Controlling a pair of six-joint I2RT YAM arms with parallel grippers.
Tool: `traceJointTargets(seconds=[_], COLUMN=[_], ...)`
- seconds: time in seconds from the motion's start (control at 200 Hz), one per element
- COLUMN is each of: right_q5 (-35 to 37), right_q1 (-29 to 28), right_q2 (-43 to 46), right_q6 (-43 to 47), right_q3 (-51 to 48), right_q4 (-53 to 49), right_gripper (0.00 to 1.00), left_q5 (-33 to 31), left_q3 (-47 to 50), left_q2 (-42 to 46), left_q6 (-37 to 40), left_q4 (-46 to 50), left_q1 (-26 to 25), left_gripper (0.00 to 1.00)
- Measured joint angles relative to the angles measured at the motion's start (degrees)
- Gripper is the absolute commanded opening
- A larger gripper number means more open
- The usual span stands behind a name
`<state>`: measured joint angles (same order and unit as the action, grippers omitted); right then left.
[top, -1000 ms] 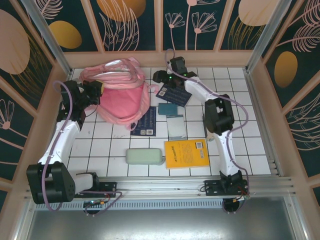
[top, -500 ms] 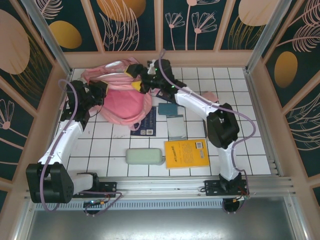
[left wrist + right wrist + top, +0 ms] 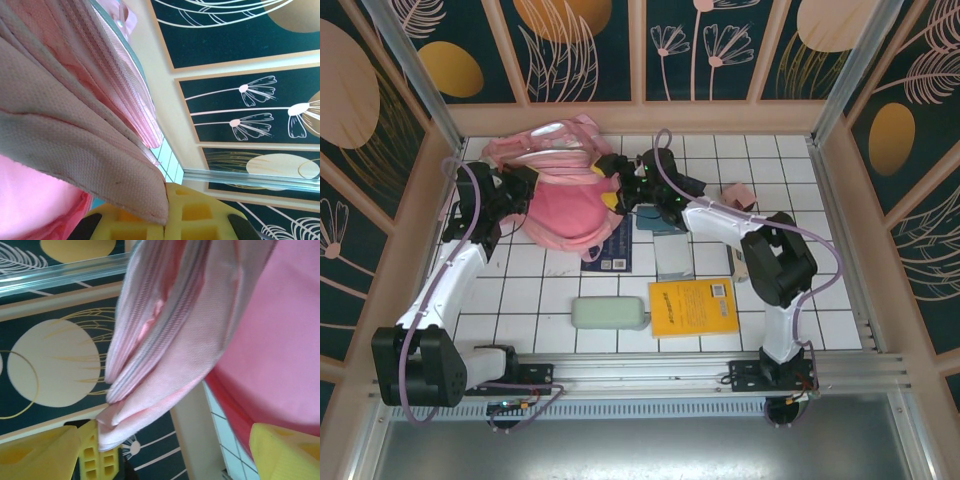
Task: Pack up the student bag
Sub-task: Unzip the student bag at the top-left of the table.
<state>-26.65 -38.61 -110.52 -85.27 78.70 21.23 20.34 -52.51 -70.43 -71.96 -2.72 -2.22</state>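
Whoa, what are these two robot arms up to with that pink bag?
They are packing a student bag. The left gripper is shut on the bag's fabric, while the right gripper stands open at its right edge, fabric between its fingers. A yellow book and a pale green case lie on the table, not yet packed.

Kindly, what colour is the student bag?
The student bag is pink, clearest in the top external view.
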Motion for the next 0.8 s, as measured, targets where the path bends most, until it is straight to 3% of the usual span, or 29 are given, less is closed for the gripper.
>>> traceJointTargets(seconds=[0.125,0.245,0.3,0.385,0.43,0.635,0.801], right_q5=[-0.90,-2.21,-2.51,-2.91,-2.80,-2.34,-0.96], right_q1=[0.00,0.00,0.00,0.00,0.02,0.44,0.50], right_q2=[-3.78,-9.38,-10.54,-11.50,-11.50,-10.62,-6.95], right_q6=[-1.53,-3.06,-4.07,-4.70,-4.70,-3.54,-3.56], right_q3=[5.18,11.21,11.37,11.06,10.71,8.92,2.89], right_q4=[2.56,5.35,6.03,6.43,6.32,6.97,7.32], right_gripper=[0.83,0.65,0.57,0.36,0.32,0.39,0.66], left_q5=[0.02,0.00,-0.02,-0.07,-0.15,-0.68,-0.74], left_q3=[0.00,0.00,0.00,-0.07,-0.44,-2.05,-2.27], left_q2=[0.00,0.11,0.22,0.22,0.22,0.22,0.15], left_q6=[0.87,2.49,3.52,5.57,6.56,9.66,9.86], left_q4=[0.11,0.85,1.29,2.67,3.69,6.01,6.43], left_q1=[-0.04,-0.04,-0.07,-0.07,-0.07,-0.13,-0.17], left_gripper=[0.00,0.00,0.00,0.00,0.00,0.00,0.00])
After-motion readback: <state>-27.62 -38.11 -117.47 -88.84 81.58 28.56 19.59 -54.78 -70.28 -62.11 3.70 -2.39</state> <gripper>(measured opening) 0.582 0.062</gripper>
